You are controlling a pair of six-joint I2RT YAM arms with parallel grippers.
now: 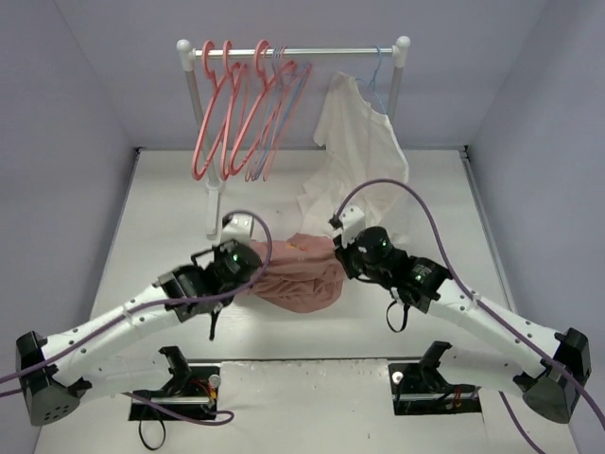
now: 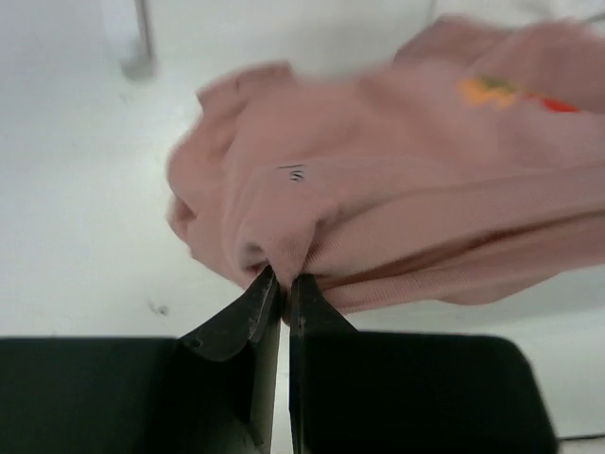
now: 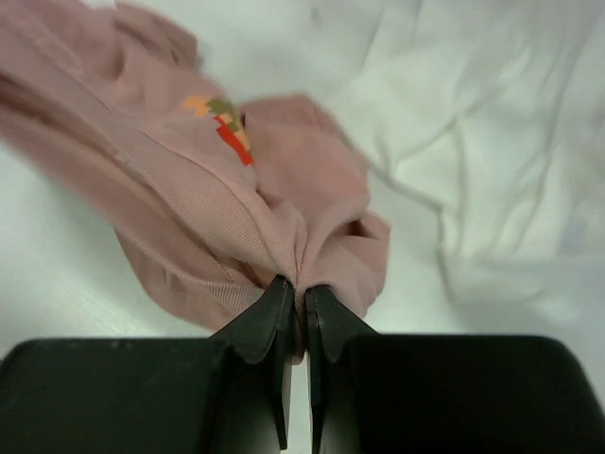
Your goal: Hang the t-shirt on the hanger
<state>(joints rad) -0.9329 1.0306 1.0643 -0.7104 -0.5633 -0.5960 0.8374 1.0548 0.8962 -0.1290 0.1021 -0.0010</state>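
- The t-shirt (image 1: pixel 301 276) hangs bunched at frame centre above the worktop (image 1: pixel 151 208), between both arms.
- The left pincer (image 2: pixel 282 282) is clamped on its left edge, the right pincer (image 3: pixel 295 288) on its right edge.

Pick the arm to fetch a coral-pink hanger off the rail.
Left, probably: the thin coral-pink hangers hang at the left end of the silver rail, its side. Both left fingers and right fingers pinch the salmon-pink cloth t-shirt, so left must release.

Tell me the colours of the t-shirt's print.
The print is yellow-orange, green and red, clearest in the right wrist view.
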